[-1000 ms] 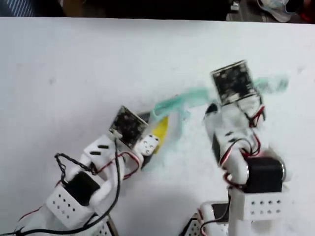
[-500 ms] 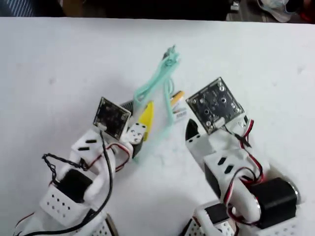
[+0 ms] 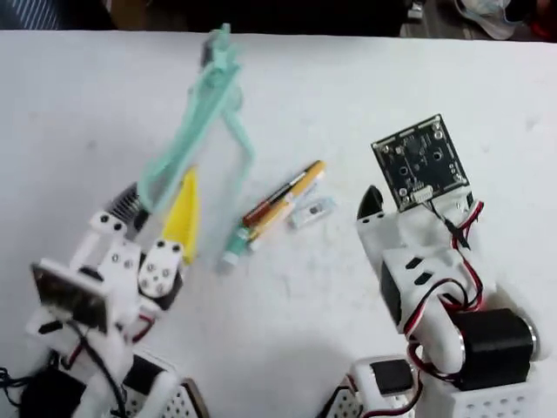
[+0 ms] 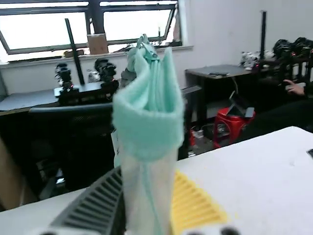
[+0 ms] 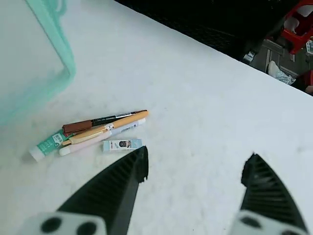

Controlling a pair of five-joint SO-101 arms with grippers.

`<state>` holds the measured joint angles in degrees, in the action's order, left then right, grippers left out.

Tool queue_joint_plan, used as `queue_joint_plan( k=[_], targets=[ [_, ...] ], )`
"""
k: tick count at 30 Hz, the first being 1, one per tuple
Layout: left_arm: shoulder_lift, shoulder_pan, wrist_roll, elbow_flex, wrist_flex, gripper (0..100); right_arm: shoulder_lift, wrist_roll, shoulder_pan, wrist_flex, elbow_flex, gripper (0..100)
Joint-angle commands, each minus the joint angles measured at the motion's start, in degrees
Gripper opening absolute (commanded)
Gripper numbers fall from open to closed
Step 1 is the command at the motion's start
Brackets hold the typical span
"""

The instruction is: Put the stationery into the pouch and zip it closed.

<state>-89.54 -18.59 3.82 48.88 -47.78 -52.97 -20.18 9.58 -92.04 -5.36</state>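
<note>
Quick rundown, everything placed vs the pens [image 3: 283, 196] since they sit mid table [image 3: 392, 87].

Pens: a small bunch lying flat, packed side by side and touching, one brown/dark and one orange-ish, plus a pale one. A green & white tube [image 3: 235, 248] lies at their lower-left end, basically in line w/ them. A little blue piece [image 3: 312, 212] lies just beside them on the side facing the right arm, v close but can't tell if it's touching. The right wrist cam has the same bunch: pens [image 5: 105, 125], tube [image 5: 46, 145], blue piece [image 5: 122, 144]. All of it is lying out on the table, none in the pouch.

The pouch [image 3: 196, 122], see-thru w/ mint trim, is to the left of the pens and up off the table. The left claw [image 3: 155, 205] is clamped on its lower end, and the yellow finger [image 4: 193, 205] and black ribbed finger [image 4: 93, 205] pinch it from both sides. On the left wrist cam the pouch [image 4: 146, 127] sticks straight up out of the jaws w/ the zip pull at the far tip. Can't tell if the zip is open or not. One mint corner [image 5: 44, 58] hangs near the pens' tube end, apart from them.

The right claw [image 5: 195, 166] is on the pens' right side, near the blue piece. Its jaws are spread wide w/ nothing in them, just bare table between the tips.
</note>
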Motion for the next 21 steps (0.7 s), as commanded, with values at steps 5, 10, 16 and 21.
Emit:
queue_joint_plan(
  k=[5, 10, 16, 21],
  targets=[
    [-0.7, 15.0, -3.6, 14.2, 7.8, 3, 0.3, -0.2, -0.5, 6.2, -11.1, 29.5],
    [-0.7, 16.4, -5.6, 25.6, 17.3, 3, 0.3, -0.2, -0.4, 11.7, -17.3, 29.5],
    [-0.7, 13.1, -3.3, 30.8, 19.9, 3, 0.3, 0.4, 1.4, 16.2, -20.0, 28.6],
    [-0.7, 10.4, -3.2, 33.6, 19.9, 3, 1.4, 0.4, 6.8, 20.3, -20.9, 18.2]
  ],
)
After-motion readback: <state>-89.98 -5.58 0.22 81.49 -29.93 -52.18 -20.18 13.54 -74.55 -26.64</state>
